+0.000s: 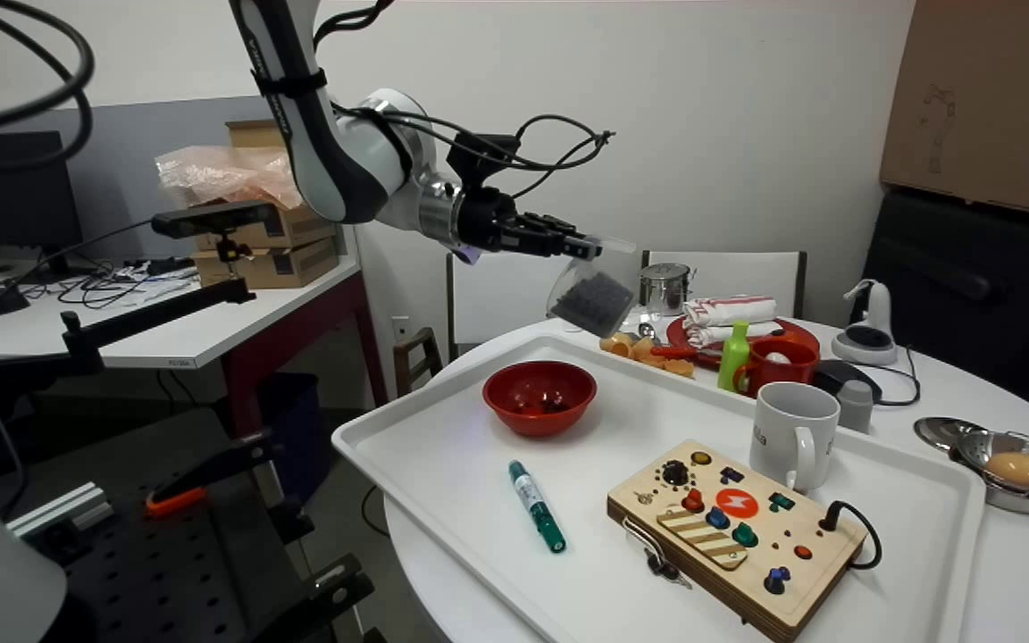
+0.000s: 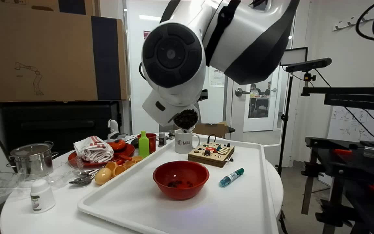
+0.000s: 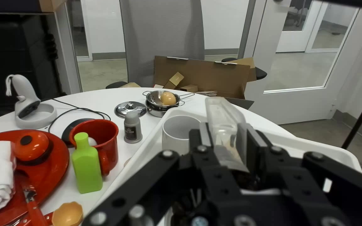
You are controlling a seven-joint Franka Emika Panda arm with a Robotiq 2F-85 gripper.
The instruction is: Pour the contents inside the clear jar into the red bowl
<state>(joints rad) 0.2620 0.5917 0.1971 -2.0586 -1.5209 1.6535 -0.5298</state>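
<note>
My gripper (image 1: pixel 579 246) is shut on the clear jar (image 1: pixel 595 299) and holds it in the air above the tray. The jar is tilted, and dark small contents lie in its lower part. It also shows below the arm in an exterior view (image 2: pixel 186 119). In the wrist view the jar (image 3: pixel 223 116) sits between the two fingers (image 3: pixel 226 138). The red bowl (image 1: pixel 539 421) stands upright on the tray, lower than the jar and apart from it. A few dark pieces lie inside the bowl (image 2: pixel 181 192). The bowl is out of the wrist view.
The white tray (image 1: pixel 443 500) also carries a white mug (image 1: pixel 791 438), a wooden button box (image 1: pixel 729 536) and a green-capped marker (image 1: pixel 537 505). Beside the tray stand a green bottle (image 2: pixel 143 144), a red mug (image 3: pixel 105 138), a red plate (image 3: pixel 55 157) and a metal pot (image 2: pixel 32 159).
</note>
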